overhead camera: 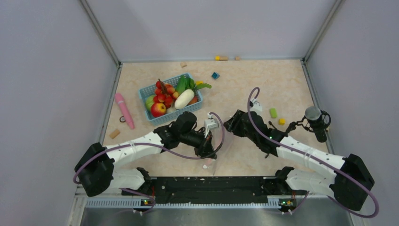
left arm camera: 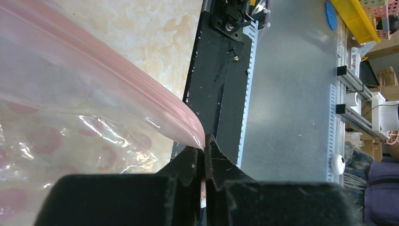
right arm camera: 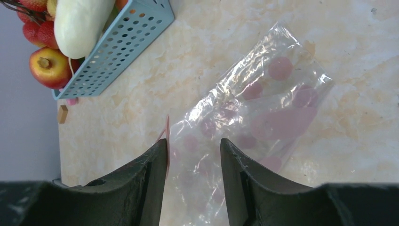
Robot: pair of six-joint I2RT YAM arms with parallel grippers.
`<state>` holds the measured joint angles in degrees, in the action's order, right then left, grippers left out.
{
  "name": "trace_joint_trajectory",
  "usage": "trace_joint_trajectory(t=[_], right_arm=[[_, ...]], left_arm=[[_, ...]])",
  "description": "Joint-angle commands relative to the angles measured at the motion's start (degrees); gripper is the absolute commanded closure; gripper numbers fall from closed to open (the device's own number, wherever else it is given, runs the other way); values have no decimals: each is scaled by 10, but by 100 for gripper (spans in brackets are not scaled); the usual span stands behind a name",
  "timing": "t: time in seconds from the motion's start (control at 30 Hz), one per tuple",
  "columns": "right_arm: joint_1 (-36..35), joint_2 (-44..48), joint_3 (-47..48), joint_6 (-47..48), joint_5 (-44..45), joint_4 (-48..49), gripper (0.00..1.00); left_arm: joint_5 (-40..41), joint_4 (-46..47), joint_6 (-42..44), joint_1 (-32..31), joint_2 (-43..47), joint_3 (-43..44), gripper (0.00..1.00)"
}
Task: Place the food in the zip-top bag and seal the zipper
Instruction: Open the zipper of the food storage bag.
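Observation:
The clear zip-top bag (right arm camera: 263, 108) with pink dots hangs crumpled between my two grippers, faint in the top view (overhead camera: 221, 149). My left gripper (left arm camera: 203, 147) is shut on one end of the pale pink zipper (left arm camera: 117, 80); it sits at table centre in the top view (overhead camera: 207, 151). My right gripper (right arm camera: 193, 146) is open with bag film between its fingers, and the pink strip touches its left finger (right arm camera: 157, 162); it shows in the top view (overhead camera: 229, 124). The food (overhead camera: 164, 96) lies in the blue basket (overhead camera: 197, 101): a white radish (right arm camera: 82, 21), a red apple (right arm camera: 47, 66), strawberries and greens.
A pink stick toy (overhead camera: 124, 110) lies left of the basket. A blue block (overhead camera: 215, 75), a green block (overhead camera: 273, 113) and a yellow block (overhead camera: 281, 121) lie loose. A black microphone-like object (overhead camera: 316, 121) stands at the right. Walls enclose the table.

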<state>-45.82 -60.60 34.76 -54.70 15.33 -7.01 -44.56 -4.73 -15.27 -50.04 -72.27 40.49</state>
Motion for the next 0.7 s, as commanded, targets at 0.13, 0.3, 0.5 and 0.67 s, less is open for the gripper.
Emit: trace_joint_trajectory(t=[0.13,0.3,0.5,0.67], right_arm=[[5,-3,-26,-5,-23,137,59],[5,-20,-16,-6,-28,129,65],[5,-22,-3,25,-41,124,100],[6,7,21,93,-36,102,100]], left_arm=[[3,23,-2,-8,-8,22,100],[5,23,-4,-9,-12,25,100],[27,21,-14,-10,-11,27,100],[71,11,-24,-10,4,36,93]])
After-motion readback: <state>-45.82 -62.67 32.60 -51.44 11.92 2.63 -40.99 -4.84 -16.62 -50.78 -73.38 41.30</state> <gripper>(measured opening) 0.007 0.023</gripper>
